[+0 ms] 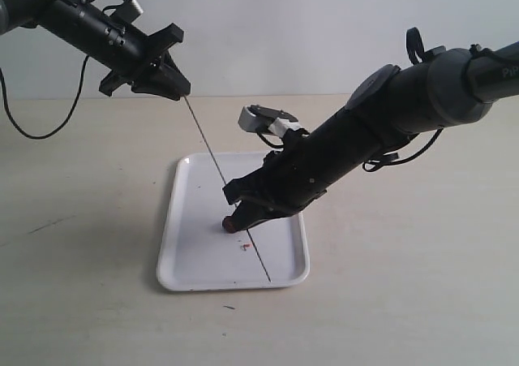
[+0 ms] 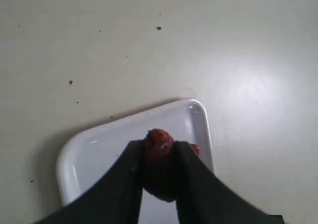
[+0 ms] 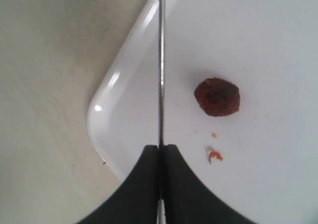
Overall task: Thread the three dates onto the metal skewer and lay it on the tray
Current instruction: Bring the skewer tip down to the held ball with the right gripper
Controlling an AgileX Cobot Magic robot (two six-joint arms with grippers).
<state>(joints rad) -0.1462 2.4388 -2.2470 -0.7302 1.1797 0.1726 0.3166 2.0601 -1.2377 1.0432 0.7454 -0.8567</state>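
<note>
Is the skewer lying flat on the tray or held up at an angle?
The metal skewer is tilted: fingers grip its top end, lower tip at the tray.

Your pale desk [image 1: 422, 301] carries a few dark specks [image 2: 159, 28]; small reddish crumbs [image 3: 215, 156] lie close together; a white wall [image 1: 308, 33] stands behind.

My exterior camera stands off my arms and looks down at a slant across the bench [image 1: 81, 220] toward a pale wall, far enough back to take in both arms and the whole tray [image 1: 195, 252]. The wrist cameras look steeply down past the left end effector [image 2: 160, 170] and right end effector [image 3: 160, 152], close above the bench. All three views share the tray; the left wrist view catches two rounded corners, the right one.
</note>
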